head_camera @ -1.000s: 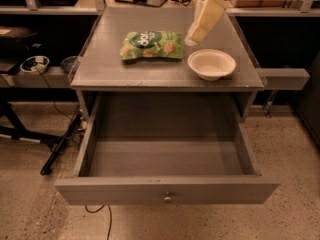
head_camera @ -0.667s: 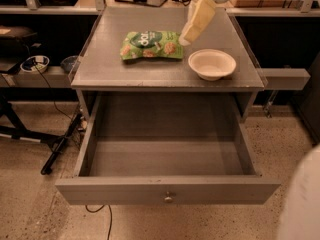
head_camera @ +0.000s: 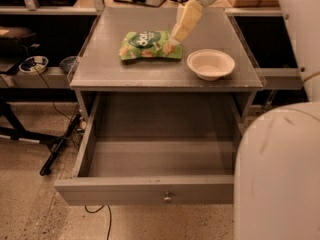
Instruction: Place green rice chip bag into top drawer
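Atop the cabinet [head_camera: 150, 74], beyond the pulled-out top drawer [head_camera: 145, 190]: green rice chip bag [head_camera: 149, 45] lying flat, gripper [head_camera: 176, 35] angled well above the table, open or closed impossible to tell. Risk: crinkly pouch slipping from an edge pinch, knocking the white bowl [head_camera: 210, 64] just right.

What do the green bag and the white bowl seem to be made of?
The green rice chip bag: probably thin plastic film, crinkled and printed. The white bowl: matte, perhaps paper or foam; unclear. The gripper is still well above the table.
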